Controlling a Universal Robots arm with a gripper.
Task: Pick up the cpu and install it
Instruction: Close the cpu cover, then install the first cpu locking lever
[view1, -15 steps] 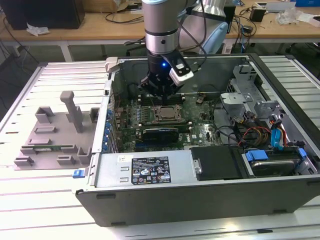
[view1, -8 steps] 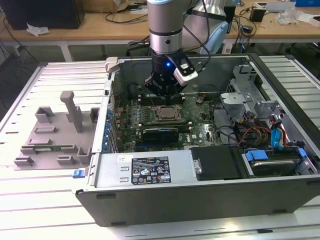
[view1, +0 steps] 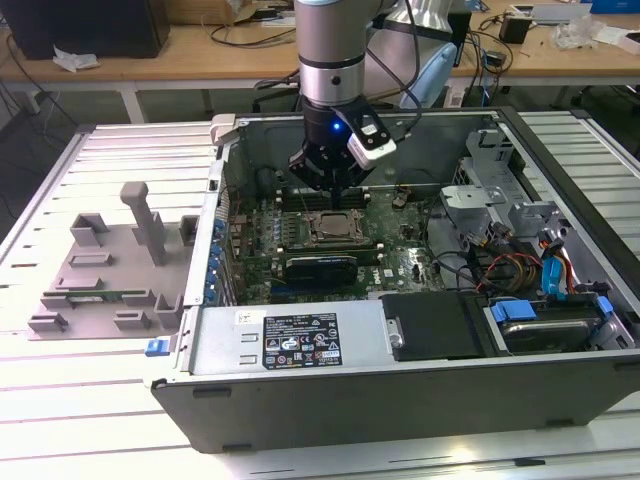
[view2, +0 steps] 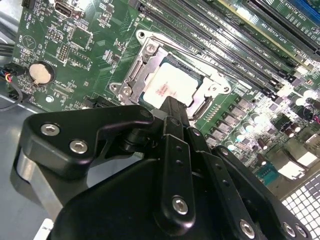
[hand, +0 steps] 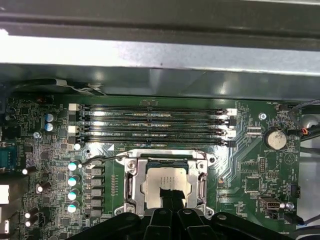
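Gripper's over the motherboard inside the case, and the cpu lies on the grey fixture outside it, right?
No: the cpu sits in the metal-framed socket on the motherboard, under the gripper, as the first wrist view shows. The rest holds.

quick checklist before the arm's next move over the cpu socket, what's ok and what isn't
1. cpu lies inside the socket frame: ok.
2. cpu looks flat, not tilted, in both wrist views: ok.
3. gripper lined up over the cpu: ok.
4. pins and corner mark matched: cannot tell.
5. socket lever latched: cannot tell.
6. memory slots apart from the gripper: ok.
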